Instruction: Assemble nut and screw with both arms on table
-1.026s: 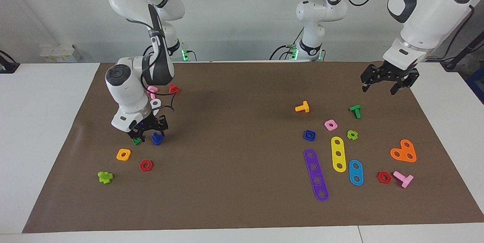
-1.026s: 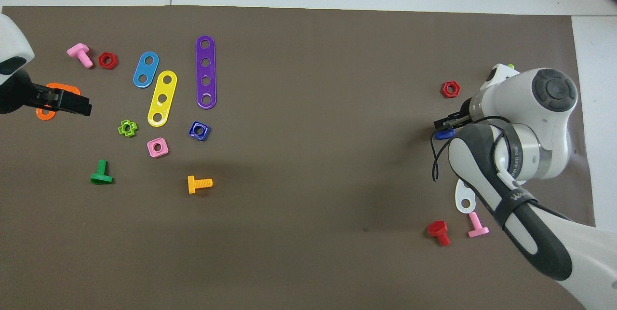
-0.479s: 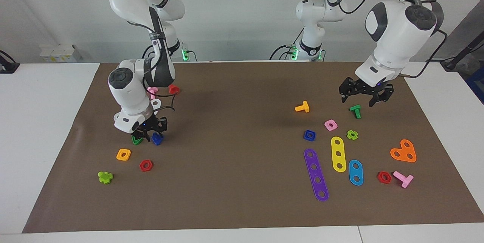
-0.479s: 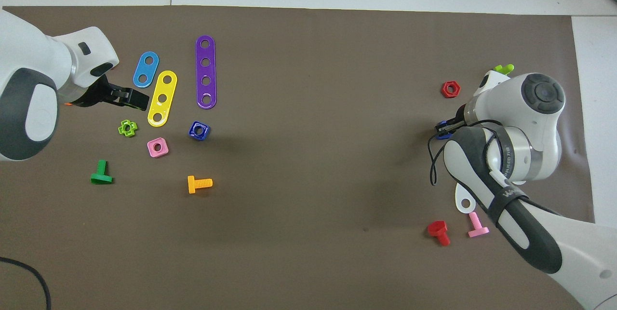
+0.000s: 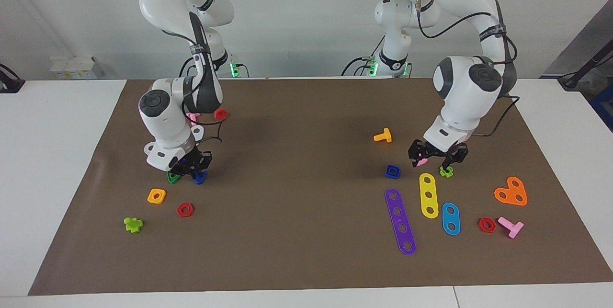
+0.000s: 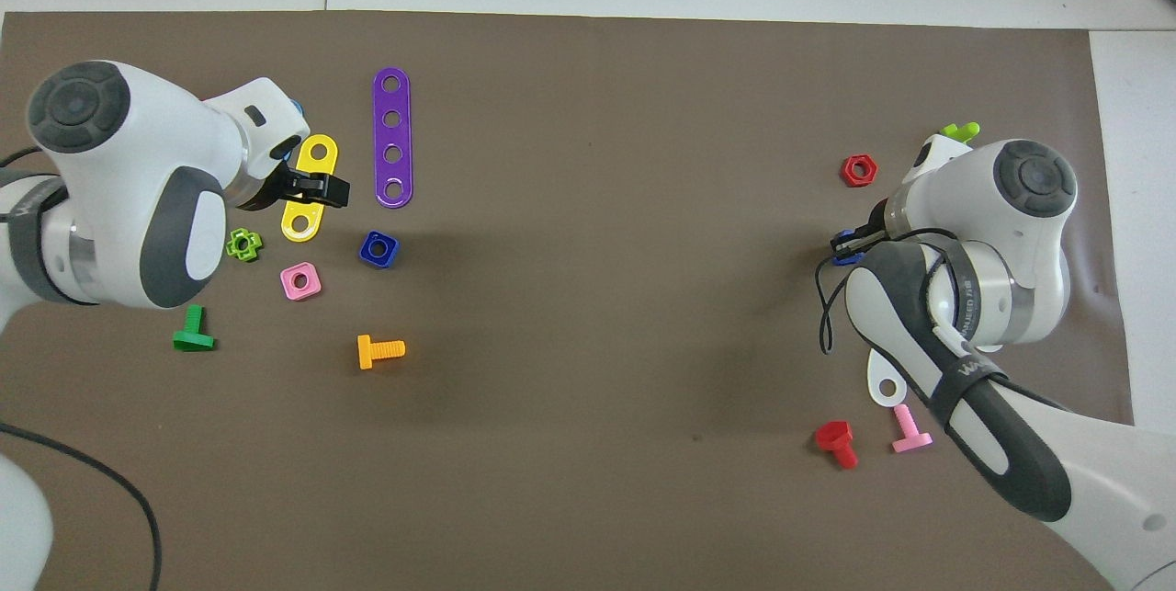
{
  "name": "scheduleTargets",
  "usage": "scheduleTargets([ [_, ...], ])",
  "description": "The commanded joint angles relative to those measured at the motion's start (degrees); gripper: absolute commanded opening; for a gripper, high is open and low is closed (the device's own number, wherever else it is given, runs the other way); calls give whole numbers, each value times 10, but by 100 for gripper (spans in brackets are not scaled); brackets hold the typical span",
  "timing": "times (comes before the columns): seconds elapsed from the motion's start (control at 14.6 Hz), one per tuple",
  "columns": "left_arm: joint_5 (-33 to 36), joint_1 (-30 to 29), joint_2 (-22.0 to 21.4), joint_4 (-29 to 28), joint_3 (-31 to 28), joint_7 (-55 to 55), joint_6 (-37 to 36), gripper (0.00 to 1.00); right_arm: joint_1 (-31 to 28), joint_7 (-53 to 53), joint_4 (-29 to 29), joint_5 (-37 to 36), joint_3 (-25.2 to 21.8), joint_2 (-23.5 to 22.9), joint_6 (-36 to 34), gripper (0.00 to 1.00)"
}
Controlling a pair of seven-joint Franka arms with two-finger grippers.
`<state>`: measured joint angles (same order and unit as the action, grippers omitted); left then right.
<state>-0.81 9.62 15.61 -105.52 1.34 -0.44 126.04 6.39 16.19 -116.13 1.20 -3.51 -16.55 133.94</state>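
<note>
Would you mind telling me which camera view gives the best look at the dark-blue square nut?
The overhead view: the nut lies uncovered on the mat, its square outline and centre hole plain. The facing view also shows the nut, only smaller and slanted, with the left arm's tool hanging close beside it.

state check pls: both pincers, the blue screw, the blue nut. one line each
right pincer: down at the mat, shut on the screw
screw: dark blue, gripped, still low at the mat beside a green nut
left pincer: open, holding nothing, well above the yellow strip
nut: dark blue, flat on the mat, hole up, untouched
</note>
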Motion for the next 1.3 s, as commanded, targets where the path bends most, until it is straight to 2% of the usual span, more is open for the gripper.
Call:
scheduleTargets([
  [0.0,-2,23,28,-4,-8,-20,33,91,-2,9,4,16,1,-1,6,0],
  [0.21,-2,23,36,-28,-9,-20,61,89,11,-40,47,16,2,7,-38,0],
  [0.34,-2,23,36,-42,-9,-20,65,87,49,-141,89,15,2,11,-60,0],
  [0.55,-2,29,32,-56,-9,-18,62,84,120,-298,124,7,2,3,-36,0],
  [0.75,-2,41,31,-55,-7,18,63,84,198,-430,170,7,2,-42,-13,0],
  [1.03,-2,48,31,-56,-7,119,67,84,287,-579,255,-19,-1,-142,-15,0],
  [1.16,-2,45,30,-57,-8,157,67,84,296,-633,267,-72,2,-158,-10,0],
  [1.23,-2,44,30,-58,-7,163,68,84,299,-649,266,-74,2,-164,4,0],
])
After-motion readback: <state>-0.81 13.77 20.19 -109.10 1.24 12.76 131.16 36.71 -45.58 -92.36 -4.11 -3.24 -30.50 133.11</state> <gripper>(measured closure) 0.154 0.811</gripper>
